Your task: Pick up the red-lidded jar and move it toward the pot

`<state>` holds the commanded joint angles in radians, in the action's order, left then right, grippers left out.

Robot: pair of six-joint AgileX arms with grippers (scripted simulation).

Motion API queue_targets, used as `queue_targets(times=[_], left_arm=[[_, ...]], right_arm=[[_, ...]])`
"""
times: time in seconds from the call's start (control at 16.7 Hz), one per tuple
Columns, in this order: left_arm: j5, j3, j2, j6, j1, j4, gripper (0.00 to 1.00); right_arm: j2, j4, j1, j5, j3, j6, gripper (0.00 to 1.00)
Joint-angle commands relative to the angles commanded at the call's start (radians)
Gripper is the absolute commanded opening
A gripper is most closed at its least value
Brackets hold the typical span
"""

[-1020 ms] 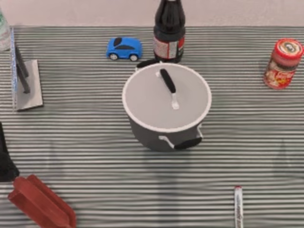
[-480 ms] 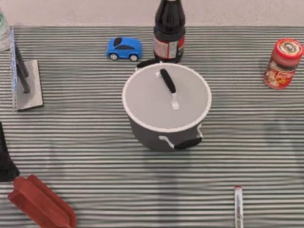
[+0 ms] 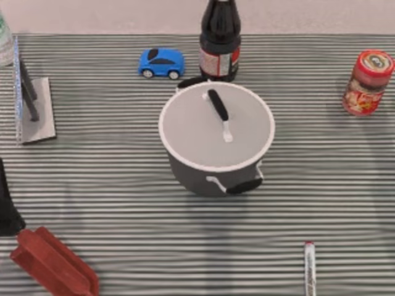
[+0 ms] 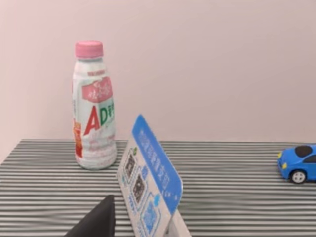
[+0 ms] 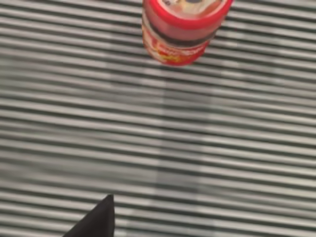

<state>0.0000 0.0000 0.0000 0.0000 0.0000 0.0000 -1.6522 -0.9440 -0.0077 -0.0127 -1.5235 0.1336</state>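
The red-lidded jar (image 3: pixel 367 82) stands upright at the table's far right; the right wrist view looks down on the jar (image 5: pixel 181 30). The pot (image 3: pixel 216 139), dark grey with a white-rimmed lid and black handles, sits mid-table, well left of the jar. My right gripper (image 5: pixel 153 232) hangs above the cloth short of the jar, apart from it. Only one dark fingertip (image 5: pixel 101 217) shows, off to the side, with nothing held. A dark part of my left arm (image 3: pixel 6 209) stays parked at the table's left edge; its fingertip (image 4: pixel 98 222) holds nothing.
A tall dark bottle (image 3: pixel 220 40) and a blue toy car (image 3: pixel 161 63) stand behind the pot. A blue-faced sign on a stand (image 3: pixel 28 102) and a white drink bottle (image 4: pixel 94 106) are far left. A red block (image 3: pixel 55 262) lies front left, a marker (image 3: pixel 310 268) front right.
A faint shadow on the table's right side has shifted slightly. No object has moved.
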Motion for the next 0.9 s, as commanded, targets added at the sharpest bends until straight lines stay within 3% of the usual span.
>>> queue_targets(times=[0.54,0.9], left_arm=[[0.0,0.0,0.0,0.0,0.0,0.0,1.0],[0.0,0.0,0.0,0.0,0.0,0.0,1.0]], right_arm=[[-0.768,-0.356,0.013,-0.021,-0.828,0.089,1.0],[-0.978,-0.426,0.022,-0.031,-1.086,0.119,1.0]])
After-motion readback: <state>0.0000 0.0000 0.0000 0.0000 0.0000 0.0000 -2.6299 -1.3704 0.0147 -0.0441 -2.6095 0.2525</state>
